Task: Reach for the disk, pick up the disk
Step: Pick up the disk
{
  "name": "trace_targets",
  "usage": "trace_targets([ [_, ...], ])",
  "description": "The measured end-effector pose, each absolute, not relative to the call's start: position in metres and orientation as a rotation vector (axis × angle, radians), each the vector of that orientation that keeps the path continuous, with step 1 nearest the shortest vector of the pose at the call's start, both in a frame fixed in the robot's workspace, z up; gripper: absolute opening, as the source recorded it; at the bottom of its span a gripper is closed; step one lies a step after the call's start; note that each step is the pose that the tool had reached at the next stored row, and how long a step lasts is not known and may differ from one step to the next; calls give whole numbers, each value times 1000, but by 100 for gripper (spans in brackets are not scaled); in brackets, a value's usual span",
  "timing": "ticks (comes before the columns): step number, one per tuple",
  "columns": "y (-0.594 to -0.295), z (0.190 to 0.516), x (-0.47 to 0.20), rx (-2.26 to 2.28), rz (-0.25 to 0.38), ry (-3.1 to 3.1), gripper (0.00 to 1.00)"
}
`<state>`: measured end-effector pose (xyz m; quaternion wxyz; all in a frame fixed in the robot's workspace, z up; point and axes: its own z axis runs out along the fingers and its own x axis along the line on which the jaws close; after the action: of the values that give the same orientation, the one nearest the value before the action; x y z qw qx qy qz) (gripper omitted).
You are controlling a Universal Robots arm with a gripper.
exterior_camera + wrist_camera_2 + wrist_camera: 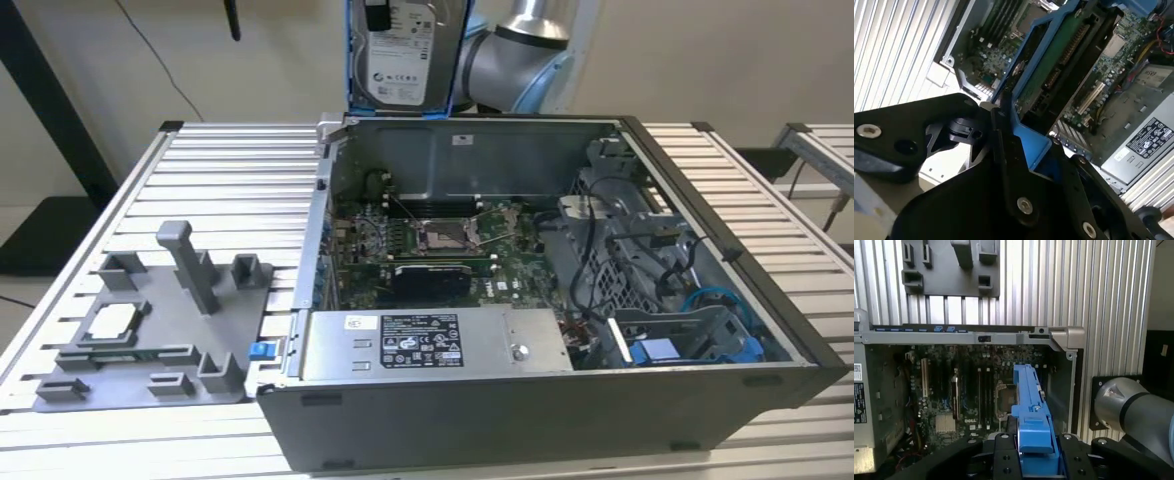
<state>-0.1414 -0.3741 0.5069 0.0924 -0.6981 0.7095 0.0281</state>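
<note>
Jaws grip disk above open case.

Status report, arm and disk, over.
Gripper shut on the disk. Disk held upright above the open computer case. Nothing in the way.

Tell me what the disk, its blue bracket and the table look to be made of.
The disk: likely metal, a dull silver-grey casing with a white, paper-like label on its face.
The blue bracket: probably moulded plastic, judging by the uniform bright colour, stepped edges and slight sheen.
The table: apparently aluminium, with pale ribbed slats that give soft reflections.
</note>
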Motion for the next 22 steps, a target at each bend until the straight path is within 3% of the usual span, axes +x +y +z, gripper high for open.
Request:
trace_targets([
  [9, -374, 506, -123, -2131, -51, 2152, 0],
  [22, -375, 498, -90, -2129, -72, 2152, 0],
])
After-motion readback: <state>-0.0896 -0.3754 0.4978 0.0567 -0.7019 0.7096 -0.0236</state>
